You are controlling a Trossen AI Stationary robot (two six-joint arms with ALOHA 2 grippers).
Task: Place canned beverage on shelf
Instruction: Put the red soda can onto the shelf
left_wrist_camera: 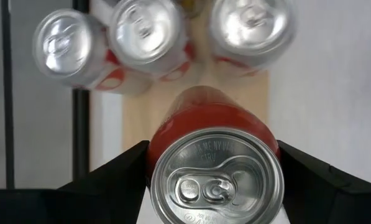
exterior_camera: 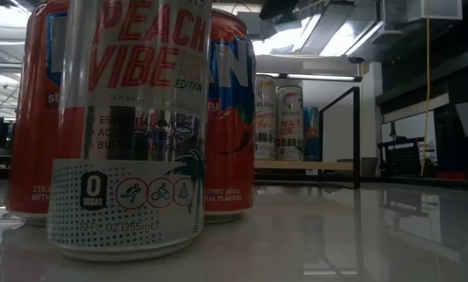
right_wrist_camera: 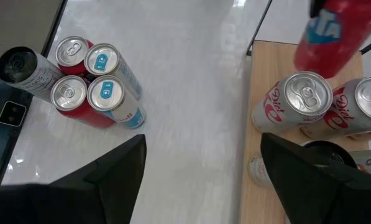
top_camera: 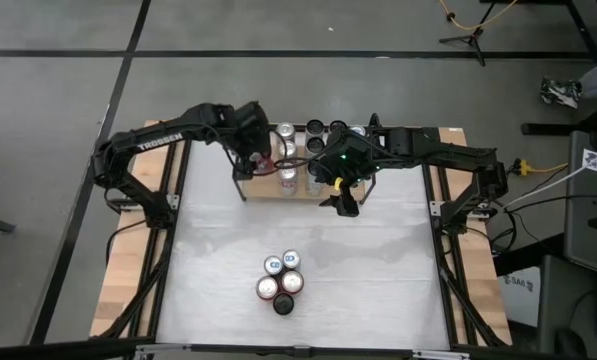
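Shelf (top_camera: 323, 190) holds several upright cans; L gripper (left_wrist_camera: 213, 180) clamps red can (left_wrist_camera: 215, 158) above its board, R gripper (right_wrist_camera: 201, 180) open, empty, at shelf's 4 o'clock

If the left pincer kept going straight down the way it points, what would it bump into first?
It looks like the red can held in the left pincer would land on the bare wood of the shelf first, though the height is hard to judge.

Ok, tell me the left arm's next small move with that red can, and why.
Probably lower it straight down. The left gripper holds the red can between its fingers, over a bare patch of the shelf, just short of three standing cans. Open only once it rests there.
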